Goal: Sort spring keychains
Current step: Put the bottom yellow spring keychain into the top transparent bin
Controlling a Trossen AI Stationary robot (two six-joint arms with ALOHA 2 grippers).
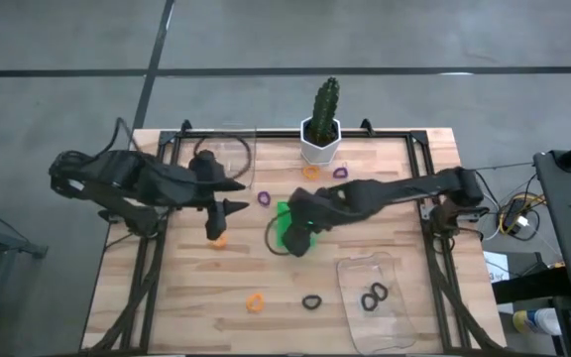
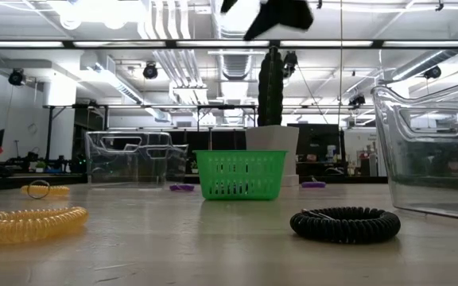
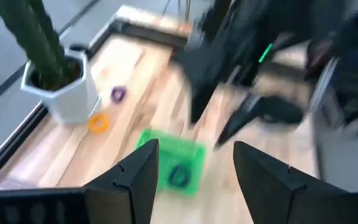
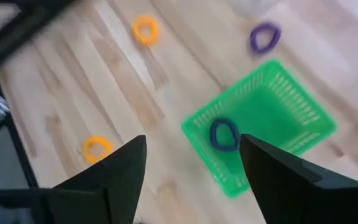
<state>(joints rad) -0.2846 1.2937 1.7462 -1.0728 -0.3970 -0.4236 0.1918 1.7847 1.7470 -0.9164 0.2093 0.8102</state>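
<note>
With the right gripper (image 4: 191,168) spread wide and empty over the green tray (image 4: 278,102), one purple keychain (image 4: 224,134) lay inside it, two black keychains (image 1: 374,296) sat in the clear tray (image 1: 390,322), several remained on the bench (image 1: 186,307), and the left gripper (image 3: 194,171) hung wide and empty.

Open wood front-centre; cactus pot (image 1: 320,142) blocks rear, clear tray (image 1: 380,297) blocks right-front.
</note>
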